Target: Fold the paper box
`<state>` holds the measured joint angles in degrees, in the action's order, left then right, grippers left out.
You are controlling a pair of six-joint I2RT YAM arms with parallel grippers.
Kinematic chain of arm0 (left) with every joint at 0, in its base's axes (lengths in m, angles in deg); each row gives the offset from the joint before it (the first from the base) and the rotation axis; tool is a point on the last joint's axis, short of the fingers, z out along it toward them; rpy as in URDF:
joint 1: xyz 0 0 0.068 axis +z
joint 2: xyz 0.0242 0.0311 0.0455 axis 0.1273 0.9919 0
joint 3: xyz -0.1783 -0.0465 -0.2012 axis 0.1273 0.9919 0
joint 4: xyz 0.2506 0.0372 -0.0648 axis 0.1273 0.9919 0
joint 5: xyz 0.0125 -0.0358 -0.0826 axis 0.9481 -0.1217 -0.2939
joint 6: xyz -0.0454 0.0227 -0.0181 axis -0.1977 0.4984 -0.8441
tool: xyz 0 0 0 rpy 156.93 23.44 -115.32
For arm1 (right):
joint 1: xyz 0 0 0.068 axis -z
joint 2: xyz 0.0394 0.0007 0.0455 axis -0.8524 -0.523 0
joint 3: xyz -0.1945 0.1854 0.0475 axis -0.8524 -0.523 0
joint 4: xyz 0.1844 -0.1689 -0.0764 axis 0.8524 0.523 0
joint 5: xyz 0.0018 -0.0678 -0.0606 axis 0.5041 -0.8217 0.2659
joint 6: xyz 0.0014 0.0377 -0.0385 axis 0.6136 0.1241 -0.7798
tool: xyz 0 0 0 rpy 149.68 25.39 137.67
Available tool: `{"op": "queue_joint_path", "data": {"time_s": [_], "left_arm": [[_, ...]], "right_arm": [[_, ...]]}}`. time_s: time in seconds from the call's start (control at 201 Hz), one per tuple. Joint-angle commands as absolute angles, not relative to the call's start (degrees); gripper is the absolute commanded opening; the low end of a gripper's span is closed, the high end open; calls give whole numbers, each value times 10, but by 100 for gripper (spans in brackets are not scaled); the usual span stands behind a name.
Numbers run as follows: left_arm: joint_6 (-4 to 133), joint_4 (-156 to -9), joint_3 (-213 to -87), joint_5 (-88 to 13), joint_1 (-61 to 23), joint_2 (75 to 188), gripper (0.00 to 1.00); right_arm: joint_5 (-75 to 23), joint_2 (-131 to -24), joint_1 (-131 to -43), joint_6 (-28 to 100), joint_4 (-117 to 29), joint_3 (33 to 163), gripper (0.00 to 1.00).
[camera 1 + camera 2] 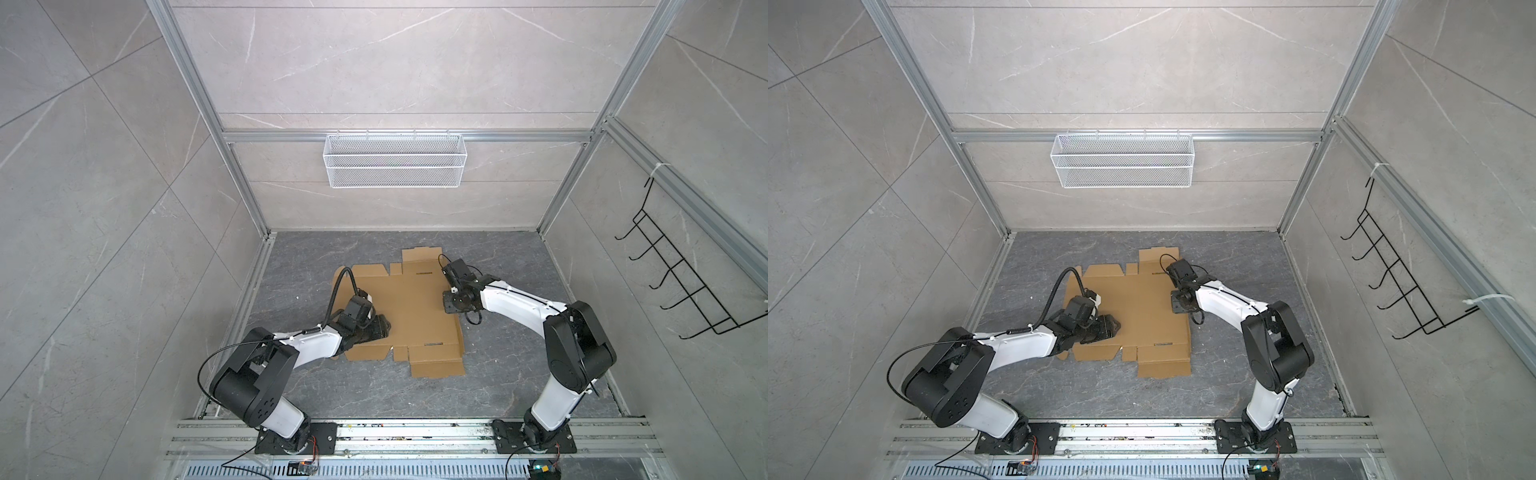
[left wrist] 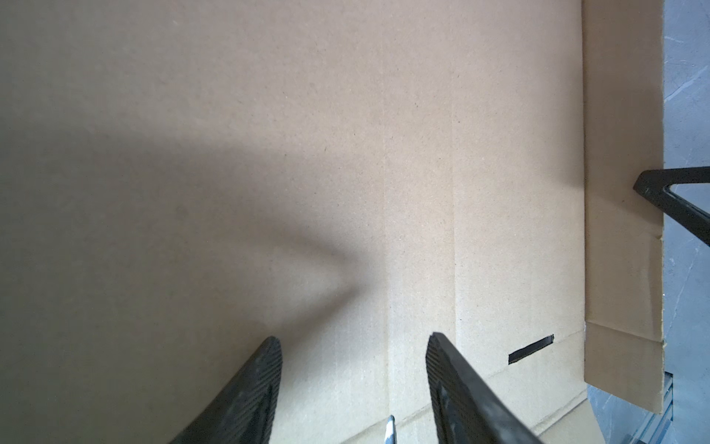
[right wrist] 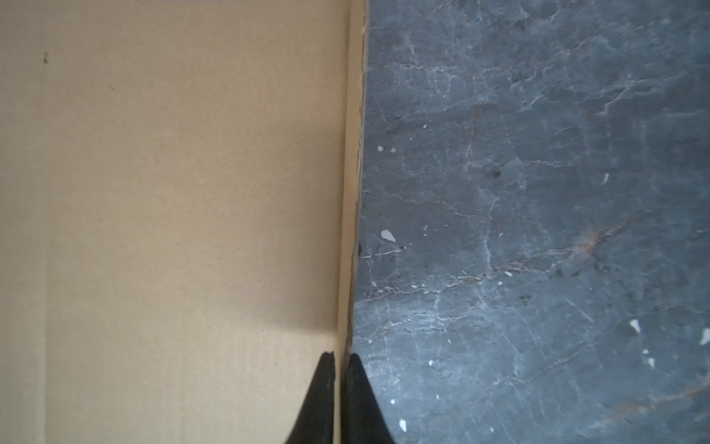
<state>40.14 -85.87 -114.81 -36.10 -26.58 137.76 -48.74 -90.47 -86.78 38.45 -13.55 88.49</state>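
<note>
Right gripper [image 3: 342, 365]: jaws nearly together, clamped on the thin raised edge flap of the box [image 1: 415, 311]. Left gripper [image 2: 351, 344]: jaws apart, holding nothing, low over the main panel. Whether it is pressing down, can't tell.

Box: flat die-cut sheet, mid-table [image 1: 332, 395], between the arms.

Risks:
- The pinch sits right at the flap's rim, so a pull could slip it free.
- If the left side isn't pinning the panel, lifting the flap may drag or tip the whole sheet.
- The bend could wander off the score line.

Orientation: pinched flap faces the right arm and the opposite panel lies under the left arm. Slotted flaps point to the far wall and the near rail. It reads near square from above, so the long axis is uncertain, likely far to near.
</note>
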Motion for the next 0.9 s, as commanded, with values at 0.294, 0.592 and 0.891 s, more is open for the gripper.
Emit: {"op": "queue_joint_path", "data": {"time_s": [0.294, 0.592, 0.891], "left_arm": [[392, -851, -1156, -368, -275, 1387, 63], [392, -851, -1157, -364, -280, 1388, 63], [391, -844, -1152, -356, -280, 1383, 63]], "right_arm": [[-516, -912, -888, 398, -116, 889, 9], [-497, -929, -887, 396, -139, 888, 21], [-446, -915, -836, 393, -125, 884, 35]]}}
